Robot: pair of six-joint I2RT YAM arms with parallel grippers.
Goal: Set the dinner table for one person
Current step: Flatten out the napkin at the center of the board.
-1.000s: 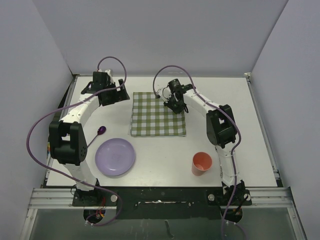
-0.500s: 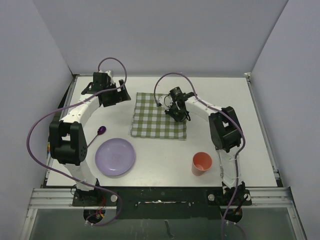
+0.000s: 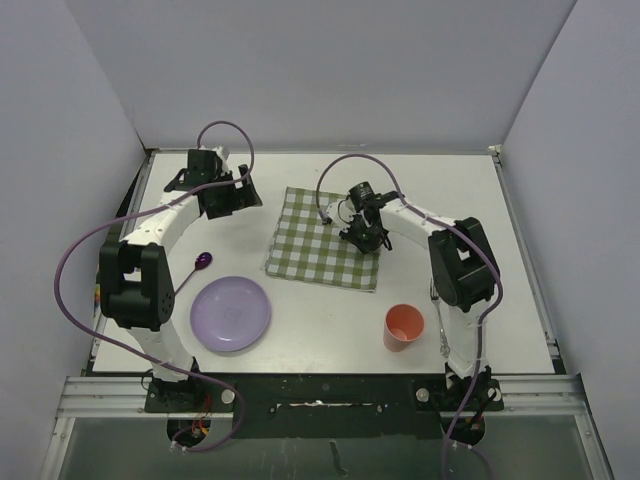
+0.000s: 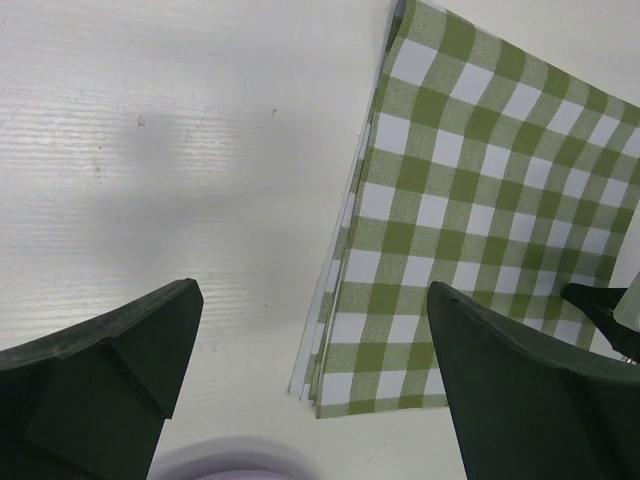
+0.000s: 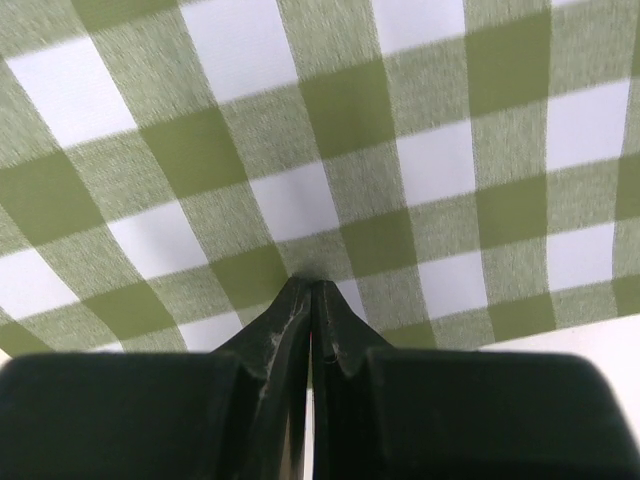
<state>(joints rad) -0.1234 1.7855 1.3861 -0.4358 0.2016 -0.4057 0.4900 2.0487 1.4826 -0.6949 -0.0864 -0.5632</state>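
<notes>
overhead view of two robot arms working over a white dinner table (image 3: 520, 230), which is filling the whole floor of the scene and lying under everything else. a green and white checked cloth (image 3: 315, 245) is lying flat in the middle of it, turned slightly askew to the table's edges.

the right gripper (image 3: 362, 232) is pressing down on the cloth close to its right edge, with its two fingers squeezed fully together. in the right wrist view the fabric is puckering into a small fold right at the fingertips, so the gripper is pinching the cloth. almost all of the cloth is spreading to the left of the pinch, and some toward the near edge. its slightly longer side is running from left to right.

the left gripper (image 3: 225, 196) is hanging with its fingers spread wide, holding nothing. it is hovering over bare table just beyond the cloth's far left corner, not touching it.

a purple plate (image 3: 230, 313) is sitting near and to the left of the cloth. a purple spoon (image 3: 200, 262) is lying just beyond the plate's left side. an orange cup (image 3: 403, 326) is standing near and to the right.

the right arm is likely the one placing the cloth. being gripped off centre, the cloth is likely to swing when pulled.
</notes>
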